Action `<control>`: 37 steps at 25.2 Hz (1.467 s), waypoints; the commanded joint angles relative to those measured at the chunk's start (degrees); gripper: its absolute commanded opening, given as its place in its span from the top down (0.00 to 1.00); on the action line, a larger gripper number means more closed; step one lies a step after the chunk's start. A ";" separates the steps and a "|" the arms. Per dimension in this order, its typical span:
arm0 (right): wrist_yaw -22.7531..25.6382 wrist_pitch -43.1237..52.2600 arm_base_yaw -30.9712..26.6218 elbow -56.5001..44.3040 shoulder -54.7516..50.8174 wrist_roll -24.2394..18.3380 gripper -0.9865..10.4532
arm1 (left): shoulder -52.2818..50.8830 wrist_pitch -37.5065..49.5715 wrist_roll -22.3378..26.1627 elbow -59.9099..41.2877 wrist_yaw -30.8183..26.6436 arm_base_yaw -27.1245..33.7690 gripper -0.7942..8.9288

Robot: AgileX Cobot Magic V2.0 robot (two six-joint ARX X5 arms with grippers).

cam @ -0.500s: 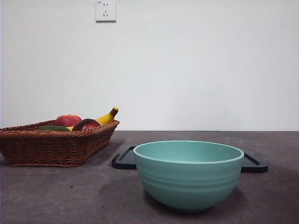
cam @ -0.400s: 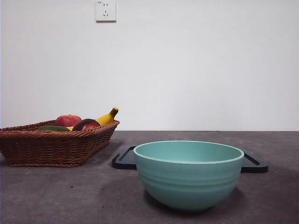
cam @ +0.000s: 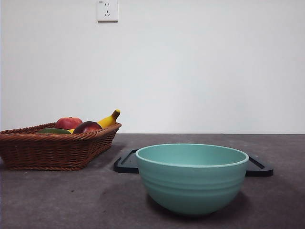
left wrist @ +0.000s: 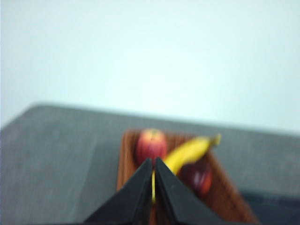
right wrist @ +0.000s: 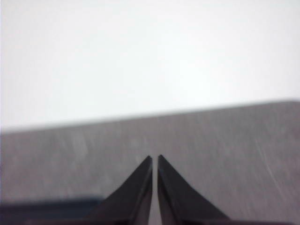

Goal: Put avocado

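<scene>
Left gripper (left wrist: 153, 161) with plain black, wedge-shaped, pointed fingers, right gripper (right wrist: 154, 158) matching

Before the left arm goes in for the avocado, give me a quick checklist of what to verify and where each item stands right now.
1. Avocado located: ok, a green sliver at the rim of the wicker basket in the front view; hidden in the left wrist view.
2. Left gripper aimed at the basket: ok, still short of the fruit.
3. Left jaws open for a grasp: not ok, shut.
4. Neighbours clear of the avocado: cannot tell; apple, dark red fruit and banana crowd it.
5. Teal bowl unobstructed: ok.
6. Right gripper out of the way: ok, shut over bare table.
</scene>
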 commanded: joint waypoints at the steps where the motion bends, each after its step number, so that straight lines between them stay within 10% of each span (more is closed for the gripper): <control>1: 0.17 0.15 -0.04 2.97 0.83 4.76 0.90 | 1.42 0.37 -3.87 4.55 -1.22 -0.04 0.91; 16: -15.04 -20.00 0.00 32.15 22.53 10.69 0.90 | 20.04 -13.11 -4.35 30.18 3.69 -0.07 0.91; 37: -24.20 -56.68 8.33 53.42 27.50 -17.33 0.90 | 21.75 -35.80 10.56 43.50 28.48 -6.47 0.91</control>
